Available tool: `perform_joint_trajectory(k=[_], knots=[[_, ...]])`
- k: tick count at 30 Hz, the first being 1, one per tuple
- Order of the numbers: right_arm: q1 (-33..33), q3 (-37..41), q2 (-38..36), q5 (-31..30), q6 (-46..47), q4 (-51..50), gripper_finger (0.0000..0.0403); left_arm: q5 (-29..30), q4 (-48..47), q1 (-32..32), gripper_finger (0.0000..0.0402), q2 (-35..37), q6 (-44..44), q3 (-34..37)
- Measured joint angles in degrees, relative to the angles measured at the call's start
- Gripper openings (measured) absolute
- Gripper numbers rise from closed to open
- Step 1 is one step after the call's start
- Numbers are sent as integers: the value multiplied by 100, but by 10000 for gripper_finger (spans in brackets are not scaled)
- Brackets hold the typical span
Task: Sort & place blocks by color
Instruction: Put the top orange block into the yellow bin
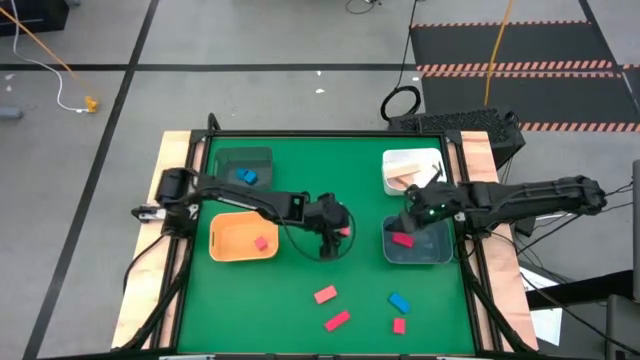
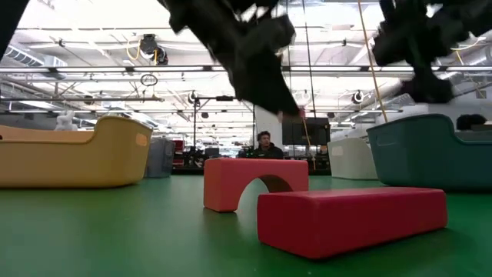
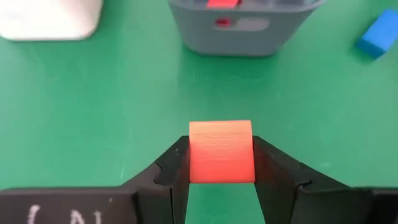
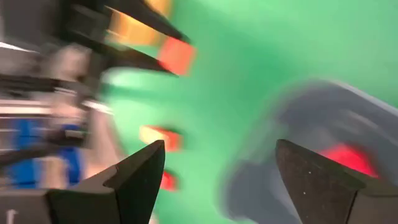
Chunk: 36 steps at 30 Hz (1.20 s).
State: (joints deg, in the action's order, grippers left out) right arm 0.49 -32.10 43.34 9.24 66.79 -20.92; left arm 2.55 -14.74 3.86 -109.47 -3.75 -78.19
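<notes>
Overhead camera looks down on the desk at a slant; low camera sits level; wrist cameras peer close past each claw.

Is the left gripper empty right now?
No: in the left wrist view the left gripper is shut on a red cube, pinched between both fingers.

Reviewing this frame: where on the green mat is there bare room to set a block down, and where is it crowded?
Bare mat lies between the dark green bin and white bin, and below the orange bin. Crowded: the front right, with loose red blocks and a blue block, and the middle, where the left tool holds a red block.
</notes>
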Motion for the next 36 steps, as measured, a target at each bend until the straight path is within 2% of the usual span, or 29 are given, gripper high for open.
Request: perform_joint_trajectory(k=[5,10,14,20,23,26,30,36], knots=[[0,-4,-180,16,203,1651,297,252,-1080,295,136,799,-168,-9],[197,-4,-145,24,547,2771,297,770,-2573,711,136,1542,-450,-7],[541,-4,-53,0,628,3070,297,1057,-3871,1014,136,1949,-1030,-7],[1168,-4,164,-26,628,3089,297,1103,-5340,1298,136,2004,-1965,82],[1480,-2,244,-84,631,3105,297,873,-5418,1380,136,2008,-2110,529],[1837,-1,315,-461,632,3215,297,608,-5469,1443,136,2060,-2298,1088],[2231,-2,445,-964,627,3594,297,527,-5184,1452,136,2052,-2408,1799],[2499,-2,723,-1681,1047,3798,297,548,-4660,1411,136,2059,-2661,2385]])
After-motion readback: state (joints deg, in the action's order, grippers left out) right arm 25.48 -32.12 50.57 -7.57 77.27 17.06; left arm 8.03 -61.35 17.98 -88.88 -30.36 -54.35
